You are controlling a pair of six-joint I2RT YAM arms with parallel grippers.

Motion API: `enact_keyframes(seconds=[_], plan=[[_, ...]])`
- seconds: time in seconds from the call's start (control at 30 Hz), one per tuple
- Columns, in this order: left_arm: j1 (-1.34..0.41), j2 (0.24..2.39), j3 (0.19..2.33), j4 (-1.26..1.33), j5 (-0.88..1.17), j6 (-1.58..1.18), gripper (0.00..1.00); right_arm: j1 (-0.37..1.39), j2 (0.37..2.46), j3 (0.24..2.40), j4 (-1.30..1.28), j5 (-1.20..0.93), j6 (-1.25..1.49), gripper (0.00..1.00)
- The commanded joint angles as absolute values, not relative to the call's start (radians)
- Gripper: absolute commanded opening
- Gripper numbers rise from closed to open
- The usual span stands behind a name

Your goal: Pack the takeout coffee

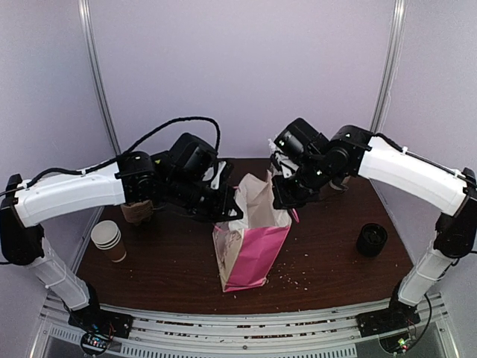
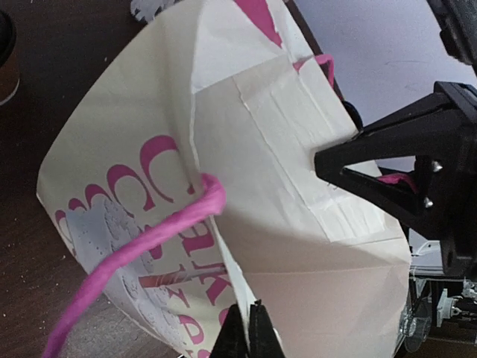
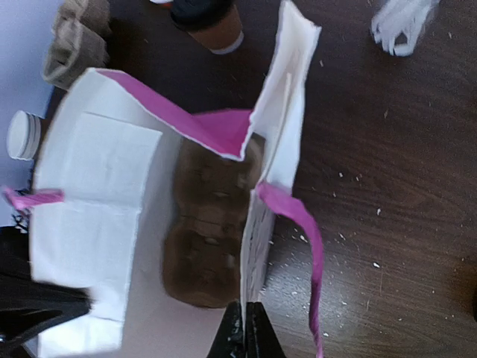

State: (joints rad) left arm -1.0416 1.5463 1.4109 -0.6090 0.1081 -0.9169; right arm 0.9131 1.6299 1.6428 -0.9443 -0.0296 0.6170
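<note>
Upright at the middle of the dark brown wooden tabletop (image 1: 164, 261): a white-and-pink paper bag (image 1: 250, 239) with pink twisted-paper handles (image 2: 149, 239), mouth spread wide between the two arms.

Pinched on the bag's left rim: the left gripper (image 2: 249, 328), fingers pressed together over the paper edge, close to the root of one handle. Clamped in the same way on the opposite rim: the right gripper (image 3: 243, 328), fingers closed on the paper right beside the other handle.

Lying at the bottom inside the bag: a lumpy brown cardboard piece (image 3: 212, 239).

Outside the bag, on the tabletop near its far end: the takeout coffee (image 3: 212, 26), a small brown paper cup with a round black plastic lid, partly cut off by the top edge of the right wrist view and hidden behind the arms in the top view.

Well to the left of the bag: a stack of lidless brown paper cups (image 1: 109, 240). Well to the right: a squat black cylinder (image 1: 371, 239).
</note>
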Motion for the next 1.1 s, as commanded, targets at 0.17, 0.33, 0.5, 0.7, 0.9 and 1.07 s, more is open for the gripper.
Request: enact_keyframes(seconds=[0.17, 0.33, 0.5, 0.7, 0.9, 1.07], plan=[[-1.040, 1.480, 1.536, -0.591, 0.096, -0.905, 0.00, 0.915, 1.612, 1.923, -1.067, 0.008, 0.608, 0.00], [-1.040, 1.471, 1.331, -0.475, 0.154, -0.955, 0.00, 0.913, 1.567, 1.640, -0.918, -0.043, 0.633, 0.00], [-1.046, 1.465, 1.295, -0.445, 0.185, -0.970, 0.00, 0.913, 1.582, 1.589, -0.889, -0.082, 0.645, 0.00], [-1.046, 1.460, 1.490, -0.569, 0.098, -0.905, 0.00, 0.919, 1.631, 1.916, -1.056, -0.012, 0.619, 0.00], [-1.046, 1.451, 1.384, -0.512, 0.118, -0.928, 0.00, 0.921, 1.577, 1.692, -0.931, -0.053, 0.648, 0.00], [-1.046, 1.466, 1.318, -0.479, 0.153, -0.941, 0.00, 0.920, 1.573, 1.568, -0.852, -0.099, 0.660, 0.00]])
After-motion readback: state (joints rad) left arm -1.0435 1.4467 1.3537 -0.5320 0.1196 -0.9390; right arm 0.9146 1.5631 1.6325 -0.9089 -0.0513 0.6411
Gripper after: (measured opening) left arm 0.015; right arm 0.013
